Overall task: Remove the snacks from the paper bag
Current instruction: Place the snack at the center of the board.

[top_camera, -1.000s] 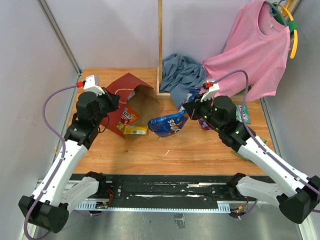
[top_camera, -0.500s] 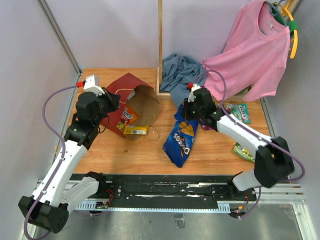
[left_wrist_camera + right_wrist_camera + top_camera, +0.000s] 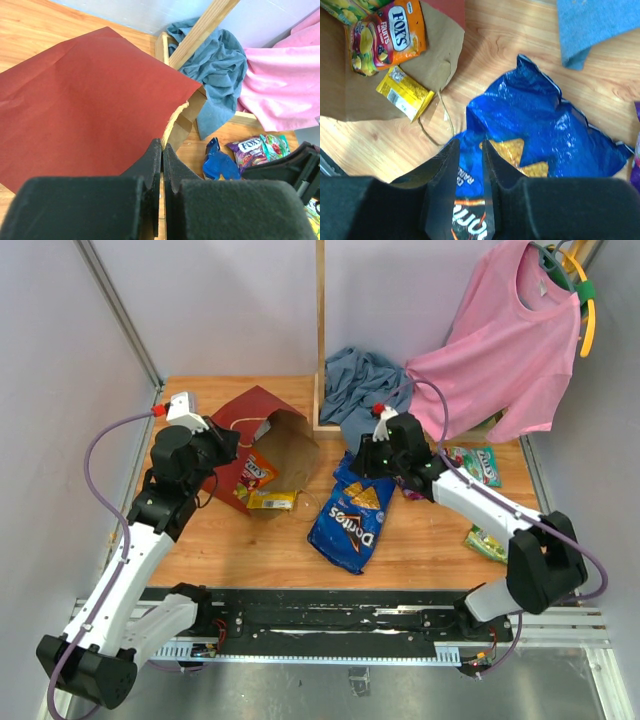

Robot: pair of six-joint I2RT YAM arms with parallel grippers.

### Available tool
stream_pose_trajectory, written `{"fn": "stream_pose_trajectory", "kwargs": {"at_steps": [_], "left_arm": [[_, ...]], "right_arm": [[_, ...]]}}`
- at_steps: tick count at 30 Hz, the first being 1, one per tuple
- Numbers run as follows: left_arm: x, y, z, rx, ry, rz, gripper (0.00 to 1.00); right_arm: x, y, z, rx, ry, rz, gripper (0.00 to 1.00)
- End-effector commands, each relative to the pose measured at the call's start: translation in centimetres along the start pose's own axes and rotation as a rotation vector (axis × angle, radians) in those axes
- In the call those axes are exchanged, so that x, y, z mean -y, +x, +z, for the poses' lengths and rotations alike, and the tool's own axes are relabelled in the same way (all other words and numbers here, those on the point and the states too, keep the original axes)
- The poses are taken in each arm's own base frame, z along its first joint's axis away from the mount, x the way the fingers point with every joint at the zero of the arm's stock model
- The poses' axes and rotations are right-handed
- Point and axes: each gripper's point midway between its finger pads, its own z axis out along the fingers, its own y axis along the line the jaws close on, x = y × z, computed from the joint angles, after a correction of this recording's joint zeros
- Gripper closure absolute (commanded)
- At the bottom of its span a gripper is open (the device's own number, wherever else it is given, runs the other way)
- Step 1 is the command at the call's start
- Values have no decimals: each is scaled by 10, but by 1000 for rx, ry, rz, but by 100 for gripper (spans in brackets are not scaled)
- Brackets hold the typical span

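The dark-red paper bag (image 3: 255, 418) lies on its side at the back left, its brown mouth facing right. My left gripper (image 3: 228, 443) is shut on its cord handle at the rim (image 3: 172, 122). A red-orange packet (image 3: 255, 472) and a yellow packet (image 3: 272, 501) lie in the mouth, and both also show in the right wrist view (image 3: 387, 35) (image 3: 404, 93). The blue Doritos bag (image 3: 350, 520) lies flat on the table. My right gripper (image 3: 362, 458) hovers over its top end (image 3: 545, 130), jaws slightly apart and holding nothing. Purple (image 3: 410, 488) and green (image 3: 480, 465) packets lie to the right.
A blue cloth (image 3: 365, 390) is heaped at the back by a wooden post (image 3: 321, 330). A pink shirt (image 3: 510, 340) hangs at the back right. Another green packet (image 3: 485, 543) lies near the right edge. A loose cord loop (image 3: 310, 505) lies by the bag's mouth.
My right arm lowered the Doritos bag and it now lies flat on the table, out of the jaws. The left arm has not moved.
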Motion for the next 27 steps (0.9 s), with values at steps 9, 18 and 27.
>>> {"fn": "stream_pose_trajectory", "kwargs": {"at_steps": [9,18,27], "left_arm": [[-3,-14,-4,58,-10,9,100],[-21,-18,-5,88,-100,30,99],[-24,-16,-3,80,-119,33,100]], "right_arm": [[30,98,2,-190,66,76,75],[82,96,13,-257,258,85,76],[98,74,8,-217,297,97,76]]}}
